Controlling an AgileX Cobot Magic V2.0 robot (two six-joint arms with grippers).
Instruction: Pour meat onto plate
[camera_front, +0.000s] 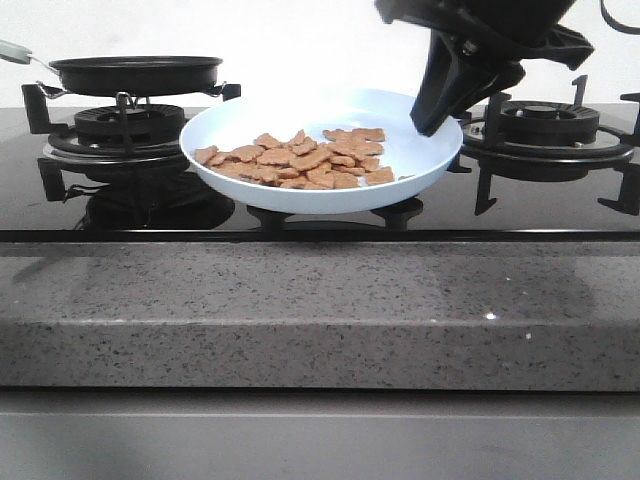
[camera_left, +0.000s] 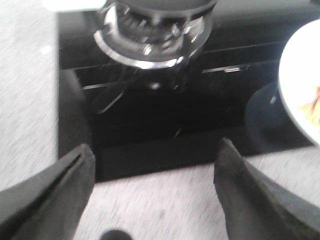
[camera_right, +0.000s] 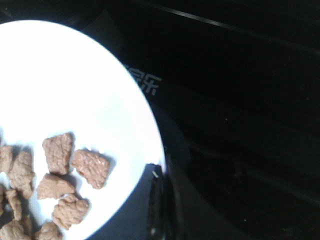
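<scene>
Meat (camera_front: 300, 160) is lying heaped in the pale-blue plate (camera_front: 420, 120), which the right gripper (camera_front: 435, 118) is pinching by its rim above the stove (camera_front: 560, 210); the left gripper (camera_left: 155, 195) is hanging spread, gripping nothing.

Left wrist view blurred; plate (camera_left: 300, 90) cut by edge.

Even front light; both wrist views are poor.
Your front view is sharp and bright. The left wrist view is motion-blurred throughout, and the plate (camera_right: 75, 90) blows out white against the near-black cooktop (camera_right: 240, 75) in the right wrist view.
</scene>
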